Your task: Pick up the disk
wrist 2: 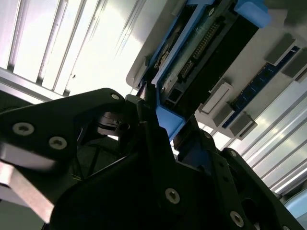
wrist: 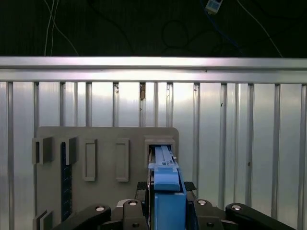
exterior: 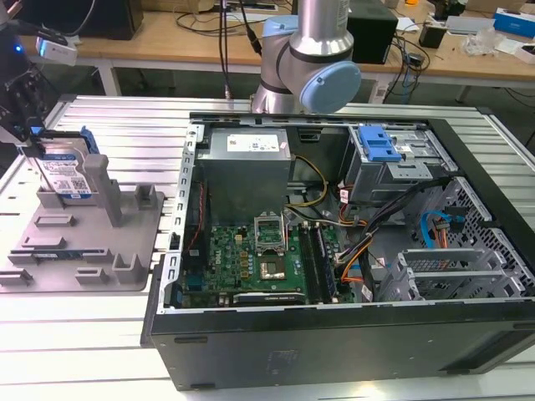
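slatted table (exterior: pixel 117 125), grey holder tray (exterior: pixel 84 242), the disk (exterior: pixel 63 177) upright in its slot between clamped jaws

The only legible text is "DELL" on the green motherboard. The disk (exterior: pixel 63 171) has a white-and-blue label (exterior: pixel 70 180), but its print can't be made out. The power supply (exterior: pixel 247 163) in the computer case (exterior: pixel 334 355) has a white sticker (exterior: pixel 251 144), also unreadable.

The claw (wrist 2: pixel 160 119) clamps the blue-railed disk (wrist 2: pixel 211 45), which stands on edge in a slot of the grey holder tray (wrist 2: pixel 254 64).
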Robot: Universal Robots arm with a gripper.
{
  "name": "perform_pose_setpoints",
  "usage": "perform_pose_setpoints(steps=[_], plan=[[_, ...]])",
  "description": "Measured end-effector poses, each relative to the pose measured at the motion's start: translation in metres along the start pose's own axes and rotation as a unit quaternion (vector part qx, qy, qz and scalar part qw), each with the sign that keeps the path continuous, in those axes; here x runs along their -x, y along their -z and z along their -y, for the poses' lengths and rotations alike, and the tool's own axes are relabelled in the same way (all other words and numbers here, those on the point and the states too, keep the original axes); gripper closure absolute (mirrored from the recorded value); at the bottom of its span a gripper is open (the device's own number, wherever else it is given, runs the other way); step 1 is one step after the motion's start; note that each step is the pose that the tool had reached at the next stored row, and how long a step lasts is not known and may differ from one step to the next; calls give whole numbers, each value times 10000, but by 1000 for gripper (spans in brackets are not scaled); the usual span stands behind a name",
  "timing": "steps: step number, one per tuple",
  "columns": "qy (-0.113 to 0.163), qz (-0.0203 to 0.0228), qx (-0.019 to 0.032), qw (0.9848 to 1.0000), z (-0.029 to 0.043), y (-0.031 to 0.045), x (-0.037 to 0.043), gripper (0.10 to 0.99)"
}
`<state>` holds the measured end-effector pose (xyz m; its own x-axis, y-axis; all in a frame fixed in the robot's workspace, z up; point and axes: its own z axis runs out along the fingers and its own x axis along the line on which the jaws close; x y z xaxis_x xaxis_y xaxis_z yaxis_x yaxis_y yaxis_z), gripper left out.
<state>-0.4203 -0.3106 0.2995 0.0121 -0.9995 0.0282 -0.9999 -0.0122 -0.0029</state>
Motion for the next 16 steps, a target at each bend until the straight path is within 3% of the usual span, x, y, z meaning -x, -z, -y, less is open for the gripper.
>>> perform_pose_setpoints(steps=[12, 16], plan=[[0, 0, 0, 10000, -1, -11, -2, 722], [-1, 74, -1, 10000, -1, 50, -8, 722]])
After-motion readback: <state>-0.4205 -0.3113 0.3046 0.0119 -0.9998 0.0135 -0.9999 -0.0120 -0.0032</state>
